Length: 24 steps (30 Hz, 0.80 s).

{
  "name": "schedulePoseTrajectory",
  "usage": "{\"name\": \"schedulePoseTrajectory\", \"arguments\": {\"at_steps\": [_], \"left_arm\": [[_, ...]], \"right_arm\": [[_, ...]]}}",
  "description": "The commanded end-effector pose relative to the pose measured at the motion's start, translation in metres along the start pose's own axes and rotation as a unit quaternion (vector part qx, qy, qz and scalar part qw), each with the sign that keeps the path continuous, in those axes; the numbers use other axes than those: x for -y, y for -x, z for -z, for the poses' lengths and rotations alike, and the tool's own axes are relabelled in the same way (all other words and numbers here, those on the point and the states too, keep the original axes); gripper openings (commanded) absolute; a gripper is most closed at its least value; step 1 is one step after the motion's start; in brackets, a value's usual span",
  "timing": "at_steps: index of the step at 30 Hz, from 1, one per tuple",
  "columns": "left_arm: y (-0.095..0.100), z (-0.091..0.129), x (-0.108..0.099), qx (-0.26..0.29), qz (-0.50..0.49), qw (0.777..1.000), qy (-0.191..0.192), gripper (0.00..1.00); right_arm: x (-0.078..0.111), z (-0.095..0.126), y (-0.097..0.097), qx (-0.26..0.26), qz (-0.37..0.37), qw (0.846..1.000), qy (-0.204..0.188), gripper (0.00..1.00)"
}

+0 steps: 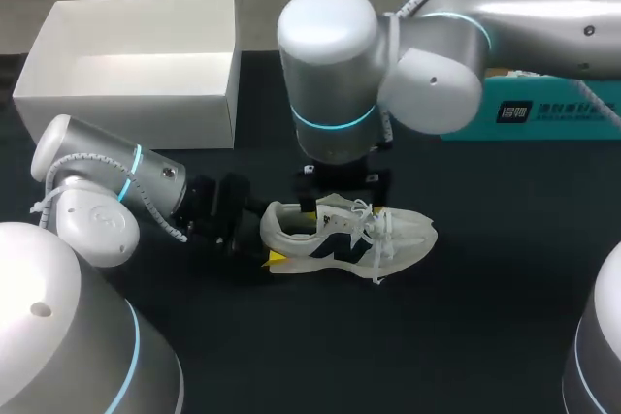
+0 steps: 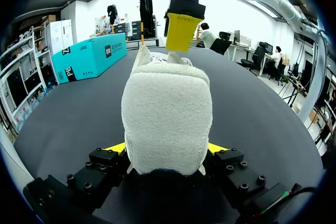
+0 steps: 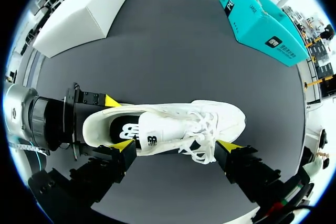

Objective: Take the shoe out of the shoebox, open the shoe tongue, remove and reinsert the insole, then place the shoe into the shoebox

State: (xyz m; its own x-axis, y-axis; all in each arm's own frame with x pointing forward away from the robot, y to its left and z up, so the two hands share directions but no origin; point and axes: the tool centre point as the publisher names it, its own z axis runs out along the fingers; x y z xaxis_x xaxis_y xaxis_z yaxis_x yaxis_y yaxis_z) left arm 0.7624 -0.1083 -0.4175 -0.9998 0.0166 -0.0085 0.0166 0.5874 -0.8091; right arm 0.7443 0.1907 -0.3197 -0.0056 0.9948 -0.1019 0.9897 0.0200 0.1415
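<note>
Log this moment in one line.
white mesh lace-up sneaker: on black table | left claw: shut on heel | right claw: open over sneaker | white cardboard shoebox: empty

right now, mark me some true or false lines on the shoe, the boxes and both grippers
The shoe is inside the white box. False: it lies on the table; the box is empty.
The left gripper is shut on the shoe's heel. True.
The right gripper is shut on the shoe. False: its fingers stand open above it.
A teal box is on the table. True.
</note>
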Motion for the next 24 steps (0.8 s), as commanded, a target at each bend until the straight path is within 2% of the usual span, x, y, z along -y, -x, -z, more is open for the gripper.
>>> {"name": "schedulePoseTrajectory", "arguments": {"at_steps": [1, 14, 18, 21, 24], "left_arm": [[-0.001, 0.000, 0.001, 0.002, 0.000, 1.000, 0.001, 0.00], [-0.001, 0.000, 0.001, 0.002, 0.000, 1.000, 0.001, 0.00], [-0.001, 0.000, 0.001, 0.002, 0.000, 1.000, 0.001, 0.00], [-0.001, 0.000, 0.001, 0.002, 0.000, 1.000, 0.001, 0.00], [-0.001, 0.000, 0.001, 0.002, 0.000, 1.000, 0.001, 0.00]], "right_arm": [[0.002, -0.001, -0.016, 0.060, -0.004, 0.998, 0.003, 1.00], [-0.001, -0.011, -0.023, 0.064, -0.018, 0.998, -0.003, 1.00], [-0.003, -0.014, -0.019, 0.070, -0.023, 0.997, -0.003, 1.00], [-0.004, -0.015, -0.012, 0.071, -0.031, 0.997, -0.006, 0.84], [-0.005, -0.017, -0.006, 0.068, -0.039, 0.997, -0.010, 0.73]]}}
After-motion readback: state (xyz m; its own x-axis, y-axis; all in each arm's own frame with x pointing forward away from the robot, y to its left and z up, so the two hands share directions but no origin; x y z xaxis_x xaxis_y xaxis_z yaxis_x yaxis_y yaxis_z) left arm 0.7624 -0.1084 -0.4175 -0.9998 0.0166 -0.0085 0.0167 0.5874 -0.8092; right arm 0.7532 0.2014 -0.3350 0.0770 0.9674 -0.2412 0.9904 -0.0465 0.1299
